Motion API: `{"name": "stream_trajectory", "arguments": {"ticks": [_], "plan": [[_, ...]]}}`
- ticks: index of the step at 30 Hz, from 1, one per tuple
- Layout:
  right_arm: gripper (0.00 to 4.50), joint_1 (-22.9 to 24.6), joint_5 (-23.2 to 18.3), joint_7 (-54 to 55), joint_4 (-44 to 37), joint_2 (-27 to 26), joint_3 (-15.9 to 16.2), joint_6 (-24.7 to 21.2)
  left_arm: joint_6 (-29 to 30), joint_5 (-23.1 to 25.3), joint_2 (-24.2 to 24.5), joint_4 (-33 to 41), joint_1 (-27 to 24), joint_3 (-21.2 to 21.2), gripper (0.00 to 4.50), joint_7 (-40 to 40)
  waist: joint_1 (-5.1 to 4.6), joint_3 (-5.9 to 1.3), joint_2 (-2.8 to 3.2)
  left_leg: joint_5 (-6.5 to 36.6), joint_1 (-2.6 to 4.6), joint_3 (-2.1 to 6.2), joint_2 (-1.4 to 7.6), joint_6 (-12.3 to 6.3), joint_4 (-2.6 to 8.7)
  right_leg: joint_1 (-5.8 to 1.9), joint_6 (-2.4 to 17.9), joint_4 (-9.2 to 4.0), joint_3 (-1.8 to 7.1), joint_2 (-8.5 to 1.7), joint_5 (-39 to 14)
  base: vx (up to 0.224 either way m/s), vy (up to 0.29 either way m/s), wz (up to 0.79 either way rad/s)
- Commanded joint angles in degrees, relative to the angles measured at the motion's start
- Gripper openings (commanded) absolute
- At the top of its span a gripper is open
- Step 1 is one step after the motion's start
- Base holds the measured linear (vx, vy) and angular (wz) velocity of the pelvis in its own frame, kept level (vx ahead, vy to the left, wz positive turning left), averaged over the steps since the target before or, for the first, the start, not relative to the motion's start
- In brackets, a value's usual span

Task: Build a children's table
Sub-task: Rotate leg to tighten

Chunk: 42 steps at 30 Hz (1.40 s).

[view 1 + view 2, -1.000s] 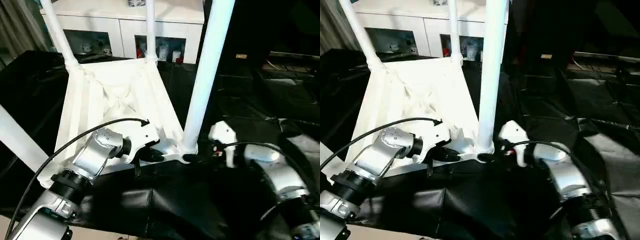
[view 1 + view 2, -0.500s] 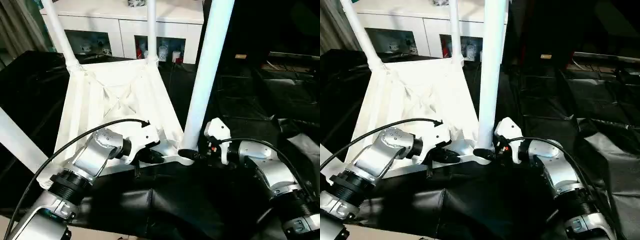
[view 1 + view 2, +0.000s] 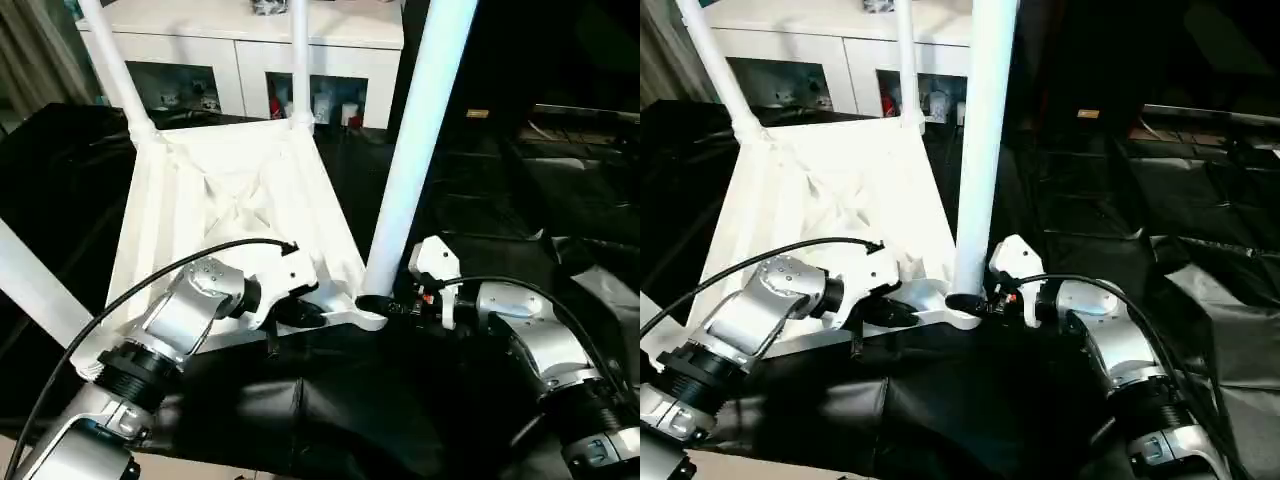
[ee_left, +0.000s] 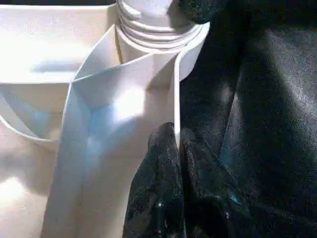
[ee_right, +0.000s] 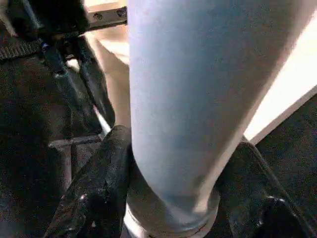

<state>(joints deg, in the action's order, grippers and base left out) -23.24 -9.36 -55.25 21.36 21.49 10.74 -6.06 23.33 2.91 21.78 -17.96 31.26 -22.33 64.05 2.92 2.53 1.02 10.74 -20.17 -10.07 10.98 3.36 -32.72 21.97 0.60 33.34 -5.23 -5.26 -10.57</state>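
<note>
The left gripper (image 4: 176, 144) is pinching the thin near rim of the tabletop (image 3: 215, 190), its two black fingers pressed together on the plastic wall. The right gripper (image 5: 173, 198) is straddling the base of the nearest leg (image 3: 415, 140), one finger (image 5: 96, 183) on each side of the tube; whether both pads are actually pressing on it is hard to judge. The tabletop is lying underside up on black sheeting (image 3: 480, 210). Four legs are showing: the near one standing in its corner socket (image 4: 158, 34), two thinner-looking ones (image 3: 118, 70) (image 3: 299, 60) rising from the far corners, and one (image 3: 30, 285) crossing the picture's left edge. All four tops are running out of view. A white cabinet (image 3: 240, 50) is standing behind.
</note>
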Motion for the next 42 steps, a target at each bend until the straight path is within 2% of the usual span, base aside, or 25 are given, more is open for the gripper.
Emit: {"name": "stream_trajectory", "arguments": {"ticks": [1,2,3,4,5,6,7,8,11,12,13,15,19,23,24,26,27,29,30,31,35,38,39,41,42], "plan": [[2.08,0.5,2.0,5.3,3.5,-1.2,-0.9,-0.8,0.1,-0.3,-2.4,-2.8,-1.0,-0.9,0.00,-2.3,-0.14,-3.01,-0.39,9.7,0.03,0.33,2.14,-3.77,3.35,-2.71,14.8,-3.16,2.94,-3.21,-8.7,0.000,0.000,0.00],[2.07,0.5,2.0,5.3,3.5,-1.2,-0.9,-0.8,0.1,-0.3,-2.4,-2.8,-1.0,-0.9,0.00,-2.3,-0.21,-2.87,-0.39,10.5,0.02,0.30,2.11,-3.48,3.39,-2.62,14.4,-3.37,2.93,-3.21,-10.2,0.000,0.000,0.00],[2.06,0.6,2.9,11.0,5.5,-3.8,-1.8,-1.1,-0.3,0.1,-5.3,-6.3,0.2,0.5,0.00,-7.1,-0.29,-2.70,-0.55,12.2,0.08,0.37,2.12,-2.66,3.52,-2.53,13.5,-3.67,2.94,-3.23,-13.5,0.000,0.000,0.00],[2.06,0.6,3.0,11.6,5.6,-4.1,-1.8,-1.1,-0.3,0.2,-5.6,-6.7,0.3,0.7,0.00,-7.7,-0.42,-2.45,-0.43,14.4,0.27,0.41,1.98,-1.77,3.65,-2.21,12.4,-4.21,2.88,-3.25,-18.0,0.000,0.000,0.00],[2.05,0.7,3.2,13.7,6.1,-5.1,-2.0,-1.4,-0.4,0.5,-6.8,-8.0,0.9,1.3,0.00,-9.9,-0.52,-2.41,-0.45,15.2,0.22,0.52,1.97,-1.19,3.71,-2.25,11.7,-4.35,2.86,-3.28,-19.8,0.000,0.000,0.00],[2.04,0.8,3.5,16.1,6.6,-6.2,-2.2,-1.7,-0.3,0.7,-8.0,-9.5,1.5,1.9,0.00,-12.0,-0.69,-2.43,-0.66,16.7,0.27,0.71,1.93,-0.62,3.83,-2.12,9.9,-4.64,2.82,-3.26,-22.7,0.000,0.000,0.00],[2.04,0.8,3.6,16.7,6.7,-6.5,-2.2,-1.8,-0.2,0.7,-8.2,-9.7,1.7,2.0,0.00,-12.5,-0.69,-2.45,-0.60,17.1,0.42,0.77,1.99,-0.54,3.85,-2.01,9.7,-4.72,2.85,-3.32,-23.2,0.000,0.000,0.00],[2.03,0.5,4.4,22.7,7.8,-9.1,-3.1,-3.1,0.7,1.1,-10.9,-12.6,3.3,3.2,0.00,-17.2,-0.91,-2.30,-0.54,17.2,0.44,0.62,1.87,-0.43,3.83,-1.66,9.4,-4.82,2.99,-3.11,-23.0,0.000,0.000,0.00],[2.02,-0.8,5.8,33.0,10.1,-12.8,-5.0,-4.9,1.6,1.7,-14.5,-17.0,5.9,5.1,0.00,-24.8,-1.05,-2.30,-0.47,18.3,0.53,0.76,1.78,0.10,3.95,-1.51,8.9,-5.05,2.91,-3.13,-23.9,0.000,0.000,0.00],[2.02,-1.9,6.7,40.2,12.0,-14.8,-6.4,-5.8,1.2,2.0,-16.3,-19.8,7.4,5.8,0.00,-28.5,-1.12,-2.31,-0.38,18.3,0.57,0.82,1.76,0.30,3.96,-1.38,8.8,-5.06,2.96,-3.16,-24.1,0.000,0.000,0.00],[2.02,-2.1,6.8,41.4,12.3,-15.2,-6.7,-5.9,1.0,2.1,-16.7,-20.3,7.8,6.0,0.00,-29.3,-1.10,-2.51,-0.57,17.7,0.56,0.84,1.63,0.62,3.92,-1.53,8.7,-5.01,2.93,-3.11,-23.4,0.000,0.000,0.00],[2.01,-3.3,7.1,46.4,14.0,-17.0,-7.8,-6.0,-0.4,2.3,-18.1,-23.3,9.2,6.4,0.00,-32.2,-1.08,-2.57,-0.44,17.0,0.42,0.81,1.59,0.34,3.95,-1.52,8.6,-5.02,3.03,-3.12,-21.9,0.000,0.000,0.00],[2.01,-4.8,6.5,47.9,15.9,-19.7,-8.3,-4.5,-1.9,3.4,-18.9,-26.7,10.5,5.9,0.00,-33.7,-0.94,-2.81,-0.40,14.8,0.01,0.74,1.74,-0.87,3.90,-1.95,10.0,-4.31,3.16,-3.09,-15.3,0.000,0.000,0.00],[2.01,-4.6,7.3,44.7,15.2,-20.3,-6.3,-2.3,-2.0,4.3,-18.4,-27.5,10.7,5.2,0.00,-32.6,-0.93,-2.68,-0.45,14.6,-0.04,0.61,1.74,-1.57,3.93,-2.04,10.4,-4.32,3.18,-3.18,-14.5,0.000,0.000,0.00],[2.57,-4.2,6.7,42.8,13.9,-20.5,-6.2,-1.0,-1.8,4.5,-18.1,-27.7,10.7,5.0,0.00,-31.9,-0.90,-2.57,-0.47,15.0,-0.04,0.59,1.75,-1.81,4.02,-2.02,10.3,-4.44,3.16,-3.20,-15.4,0.000,0.000,0.00],[2.70,-3.5,5.1,39.0,11.5,-20.1,-6.4,0.9,-1.3,4.6,-17.5,-27.2,10.4,4.5,0.00,-30.3,-0.83,-2.49,-0.60,15.8,0.05,0.57,1.76,-1.94,4.07,-1.99,9.7,-4.69,3.16,-3.25,-17.4,0.000,0.000,0.00],[2.74,-2.8,3.5,35.1,8.7,-19.1,-6.6,2.3,-0.8,4.5,-16.5,-25.9,9.8,3.9,0.00,-27.9,-0.79,-2.35,-0.62,16.5,-0.24,0.75,1.86,-2.41,4.28,-2.20,8.9,-4.77,3.15,-3.35,-18.7,0.000,0.000,0.00],[2.89,-2.7,3.3,34.6,8.3,-18.9,-6.6,2.3,-0.9,4.5,-16.3,-25.8,9.8,3.8,0.00,-27.5,-1.16,-2.33,-0.69,16.0,-0.67,0.89,1.87,-2.38,4.41,-2.31,8.8,-4.60,3.05,-3.23,-18.5,0.000,0.000,0.00],[3.05,-2.0,2.0,29.8,5.0,-16.3,-5.8,2.4,-1.9,4.0,-14.8,-24.1,8.8,2.5,0.00,-23.1,-1.36,-2.28,-0.67,15.9,-0.98,1.08,1.82,-2.24,4.53,-2.62,8.4,-4.73,2.85,-3.28,-19.6,0.000,0.000,0.00],[3.15,-2.0,2.0,29.8,5.0,-16.3,-5.8,2.4,-1.9,4.0,-14.8,-24.1,8.8,2.5,0.00,-23.1,-1.35,-2.24,-0.75,16.1,-0.82,1.03,1.85,-2.49,4.43,-2.44,8.2,-4.87,2.93,-3.28,-20.1,0.000,0.000,0.00],[3.15,-0.1,0.6,19.8,-0.1,-9.6,-3.2,2.0,-2.0,2.9,-11.7,-19.8,6.9,0.5,0.00,-16.1,-1.41,-2.29,-0.77,14.8,-0.42,0.67,2.02,-3.20,4.11,-2.06,10.4,-4.73,3.17,-3.29,-17.6,0.000,0.000,0.00],[3.15,1.5,0.2,13.1,-2.4,-4.1,-2.0,2.5,-3.4,1.7,-8.6,-15.2,5.0,-1.4,0.00,-9.4,-0.93,-2.35,-0.64,12.3,-0.52,0.68,2.27,-4.15,3.95,-2.51,11.7,-4.14,3.21,-3.34,-13.4,0.000,0.000,0.00],[3.15,1.6,0.1,12.7,-2.5,-3.8,-2.0,2.4,-3.5,1.5,-8.4,-14.7,4.8,-1.6,0.00,-8.8,-0.86,-2.42,-0.47,11.3,-0.38,0.43,2.27,-4.71,3.82,-2.19,12.8,-3.99,3.28,-3.28,-11.2,0.000,0.000,0.00],[3.15,2.0,-0.3,10.2,-3.4,-1.9,-1.9,2.1,-4.3,0.6,-6.9,-12.3,3.8,-2.4,0.00,-5.4,-0.78,-2.68,-0.44,9.2,-0.39,0.46,2.37,-5.14,3.69,-2.44,14.3,-3.39,3.25,-3.21,-6.9,0.000,0.000,0.00],[3.15,2.8,-1.0,4.9,-4.8,1.0,-2.0,1.6,-4.6,-1.2,-3.5,-7.0,2.0,-4.2,0.00,1.3,-0.35,-2.68,-0.15,8.5,0.06,0.43,2.53,-5.80,3.61,-2.25,15.6,-3.05,3.22,-3.14,-4.1,0.000,0.000,0.00]]}}
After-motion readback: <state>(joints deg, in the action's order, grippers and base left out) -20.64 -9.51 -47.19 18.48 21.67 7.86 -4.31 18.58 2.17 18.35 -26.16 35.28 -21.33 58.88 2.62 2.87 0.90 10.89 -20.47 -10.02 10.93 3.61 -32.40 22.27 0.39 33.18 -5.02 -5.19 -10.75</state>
